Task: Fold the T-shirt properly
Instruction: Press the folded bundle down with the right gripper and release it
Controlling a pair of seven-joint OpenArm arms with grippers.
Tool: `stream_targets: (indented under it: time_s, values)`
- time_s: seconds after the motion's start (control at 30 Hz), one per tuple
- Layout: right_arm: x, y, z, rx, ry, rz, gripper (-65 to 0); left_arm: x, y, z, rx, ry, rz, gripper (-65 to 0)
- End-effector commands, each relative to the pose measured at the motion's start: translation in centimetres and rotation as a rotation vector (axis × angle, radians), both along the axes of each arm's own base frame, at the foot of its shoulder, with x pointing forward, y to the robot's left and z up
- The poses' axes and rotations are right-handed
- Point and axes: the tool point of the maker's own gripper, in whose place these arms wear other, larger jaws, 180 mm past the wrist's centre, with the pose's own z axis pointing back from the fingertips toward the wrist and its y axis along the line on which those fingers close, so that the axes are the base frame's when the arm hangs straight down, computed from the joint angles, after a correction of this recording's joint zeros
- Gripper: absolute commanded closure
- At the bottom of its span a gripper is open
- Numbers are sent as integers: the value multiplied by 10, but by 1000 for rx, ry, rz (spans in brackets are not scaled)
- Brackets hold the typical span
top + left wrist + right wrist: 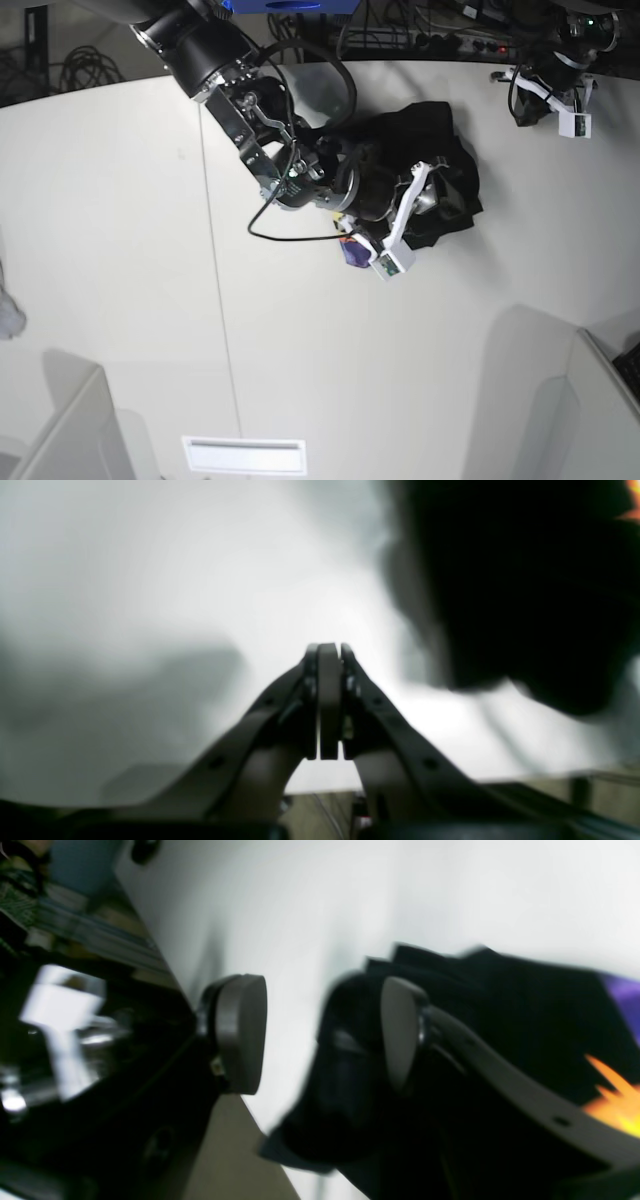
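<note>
The T-shirt (440, 165) lies crumpled in a black heap on the white table (120, 250), right of centre. A bit of its purple print (355, 255) shows at the heap's near-left edge. My right gripper (428, 192) is over the heap. In the right wrist view it (320, 1035) is open, with black cloth (500, 1005) bunched behind its right pad (400, 1030) and orange print (615, 1100) beside it. My left gripper (528, 105) hangs at the far right, away from the shirt. The left wrist view shows it (329, 647) shut on nothing, the T-shirt (510, 580) dark at upper right.
Cables and a power strip (450, 40) run behind the table's far edge. A seam (215, 300) crosses the tabletop front to back. Grey panels (70, 430) stand at the near left and near right corners. The table's edge (230, 1140) shows in the right wrist view.
</note>
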Motion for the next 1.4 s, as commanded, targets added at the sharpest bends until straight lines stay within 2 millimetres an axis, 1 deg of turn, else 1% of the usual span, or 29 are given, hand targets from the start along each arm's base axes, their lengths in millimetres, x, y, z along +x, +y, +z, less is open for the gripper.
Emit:
stream_targets:
  time_s: [0.0,0.03,0.07,0.1,0.17,0.2,0.27,0.37,0.4,0.5,0.53,0.6,0.67,0.73,0.8,0.87,1.0,1.07,1.17,1.2,1.27,1.33,1.37]
  values:
    - [7,2,13,30,-32,-8,-212,7,0,14,-16,-51,-16,0]
    - [8,0,9,22,-26,-10,-144,9,-3,17,-44,-66,-19,0]
    - [11,-3,2,8,-13,-19,-56,12,-5,20,-66,-80,-20,0]
    - [16,-9,-6,-8,7,-41,0,13,-5,22,-72,-86,-21,0]
    - [26,-20,-24,-34,54,-86,0,13,-2,22,-68,-87,-15,0]
    - [30,-26,-33,-46,78,-109,0,11,5,24,-56,-89,0,0]
    - [36,-34,-46,-70,107,-131,0,0,28,27,-13,-79,52,0]
    - [42,-35,-52,-98,101,-126,0,-9,56,36,41,-85,116,0]
    - [45,-35,-54,-117,82,-123,0,-15,66,40,64,-82,139,0]
    - [42,-25,-60,-158,54,-86,0,-26,86,49,112,-82,185,0]
    - [38,-17,-60,-157,53,-67,0,-27,91,52,123,-86,197,0]
    - [31,-4,-60,-160,52,-30,0,-34,100,56,145,-80,219,0]
    - [25,4,-63,-167,58,-7,0,-39,104,57,154,-72,226,0]
    - [20,17,-59,-161,52,23,0,-42,104,57,156,-64,227,0]
    - [14,25,-56,-155,49,42,0,-42,104,57,157,-65,228,0]
    - [9,35,-50,-145,34,69,0,-42,104,57,156,-63,227,0]
    - [-11,56,-43,-153,-7,162,0,-43,102,55,153,-57,222,0]
    - [-16,65,-28,-121,-48,183,0,-42,102,55,152,-59,220,0]
    - [-22,75,6,-47,-126,204,0,-40,101,56,151,-64,221,0]
    - [-22,75,17,-26,-148,204,0,-40,100,56,147,-68,221,0]
    - [-21,69,29,-5,-180,201,0,-36,94,55,133,-71,204,0]
    - [-11,52,28,-14,-183,166,0,-32,81,47,104,-62,174,0]
    - [-8,42,23,-24,-161,143,0,-30,76,45,91,-61,162,0]
